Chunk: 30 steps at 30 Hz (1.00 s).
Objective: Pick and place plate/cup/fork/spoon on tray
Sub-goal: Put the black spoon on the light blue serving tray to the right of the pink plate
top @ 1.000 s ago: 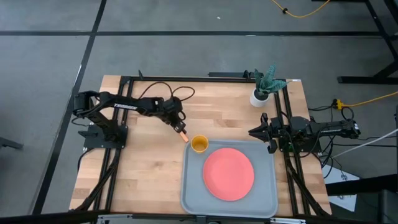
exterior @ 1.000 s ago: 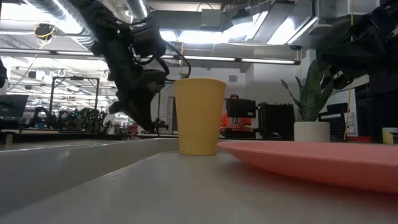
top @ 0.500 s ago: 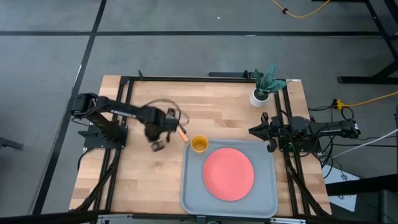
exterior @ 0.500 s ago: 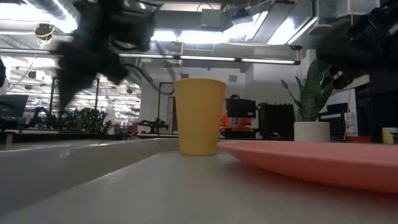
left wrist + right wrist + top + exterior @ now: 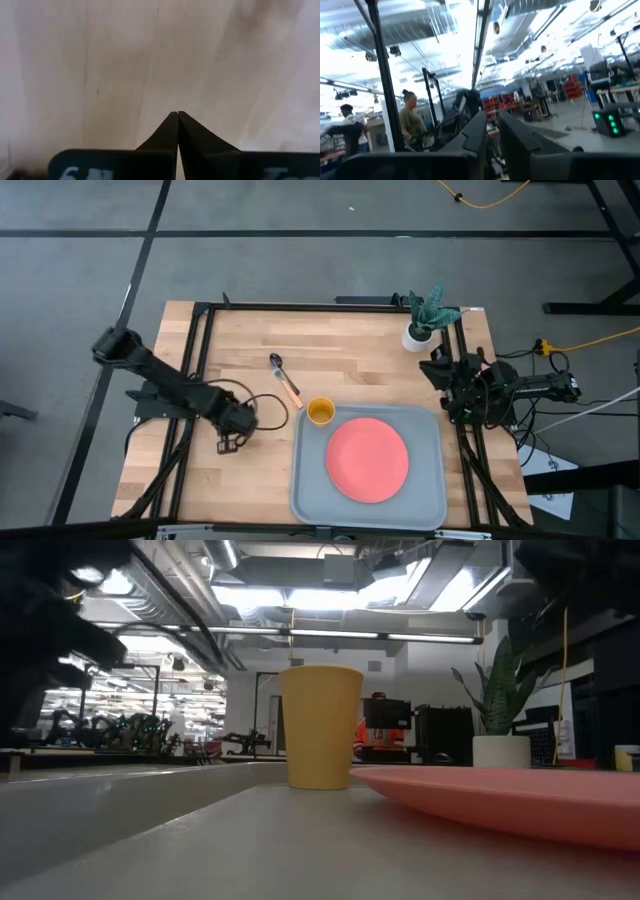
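Plate [image 5: 367, 459] and cup [image 5: 320, 412] sit on the tray [image 5: 306, 480]; fork [image 5: 291, 391] and spoon [image 5: 276, 363] remain on the table [image 5: 350, 350]. Left gripper [image 5: 226, 446] is clenched empty; the right gripper [image 5: 436, 370] holds nothing, slightly parted.

Left arm: stretched low across the table's left side.
Left gripper [image 5: 229, 446]: fingers pressed together, empty.
Right gripper [image 5: 436, 367]: at right edge, fingers slightly parted, empty.
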Available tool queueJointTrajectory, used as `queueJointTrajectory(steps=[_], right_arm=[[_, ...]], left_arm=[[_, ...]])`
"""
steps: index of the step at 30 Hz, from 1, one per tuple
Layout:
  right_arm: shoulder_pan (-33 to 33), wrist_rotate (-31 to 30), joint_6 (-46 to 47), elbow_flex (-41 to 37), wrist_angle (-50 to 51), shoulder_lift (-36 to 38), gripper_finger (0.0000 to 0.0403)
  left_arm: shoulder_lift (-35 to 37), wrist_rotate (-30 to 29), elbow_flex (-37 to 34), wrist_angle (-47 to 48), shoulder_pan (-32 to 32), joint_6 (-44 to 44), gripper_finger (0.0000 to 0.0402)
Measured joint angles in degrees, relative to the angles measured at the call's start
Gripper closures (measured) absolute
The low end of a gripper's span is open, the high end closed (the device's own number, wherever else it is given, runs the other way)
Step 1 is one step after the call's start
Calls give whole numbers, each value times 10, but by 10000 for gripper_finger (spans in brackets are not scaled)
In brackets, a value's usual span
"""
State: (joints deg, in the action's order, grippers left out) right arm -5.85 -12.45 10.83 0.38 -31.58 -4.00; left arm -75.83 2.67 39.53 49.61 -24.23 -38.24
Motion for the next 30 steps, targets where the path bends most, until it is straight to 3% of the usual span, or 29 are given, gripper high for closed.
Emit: queueJointTrajectory(steps=[6,10,13,17,22,26,30], right_arm=[[1,-15,-42,0,-129,-68,347],[1,-17,-76,28,-185,-143,347],[2,-16,-99,83,-185,-218,347],[13,-13,-147,183,-147,-343,347],[51,-63,-125,327,73,-473,347],[104,-87,-52,441,234,-569,347],[147,-20,-31,534,296,-664,347]], left_arm=[[133,-134,-45,-76,-12,19,402],[223,-216,-91,-200,-12,91,401],[279,-244,-132,-307,-11,152,402],[330,-248,-190,-459,-2,238,401],[357,-240,-261,-657,22,342,401],[358,-169,-304,-803,63,405,402],[358,-96,-324,-843,105,411,402]])
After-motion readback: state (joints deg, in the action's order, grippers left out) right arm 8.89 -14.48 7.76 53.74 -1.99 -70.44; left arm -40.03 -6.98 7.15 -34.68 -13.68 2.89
